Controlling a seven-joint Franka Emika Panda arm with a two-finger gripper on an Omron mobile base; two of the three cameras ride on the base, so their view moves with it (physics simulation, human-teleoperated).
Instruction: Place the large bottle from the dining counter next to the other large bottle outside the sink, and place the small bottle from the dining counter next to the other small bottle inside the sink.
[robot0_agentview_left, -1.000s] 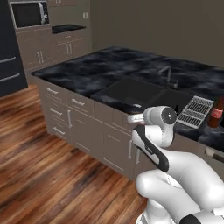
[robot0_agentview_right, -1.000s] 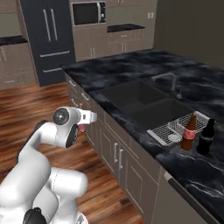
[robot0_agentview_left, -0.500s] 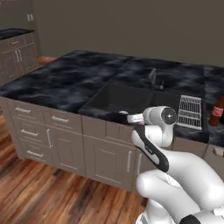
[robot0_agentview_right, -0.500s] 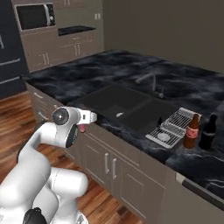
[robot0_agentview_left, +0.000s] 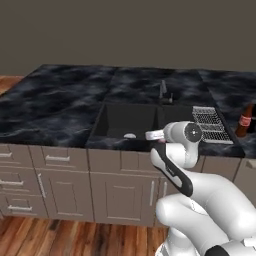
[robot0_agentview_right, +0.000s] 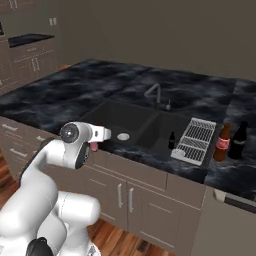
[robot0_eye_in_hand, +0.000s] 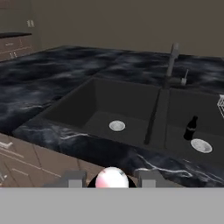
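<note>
Both base views look forward and down over the arm from behind, left and right, sharing the sink (robot0_agentview_left: 131, 124) (robot0_agentview_right: 131, 125), while the hand view faces it (robot0_eye_in_hand: 131, 116) low, near the counter (robot0_eye_in_hand: 39, 96) edge.

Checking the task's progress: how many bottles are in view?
4: a brown bottle and a black bottle side by side on the counter, a small dark bottle in the right basin, and a pink bottle in the gripper.

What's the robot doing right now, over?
Gripper shut on small pink bottle, short of the sink. Small dark bottle standing in right basin. Brown bottle already beside black bottle. Path clear.
</note>
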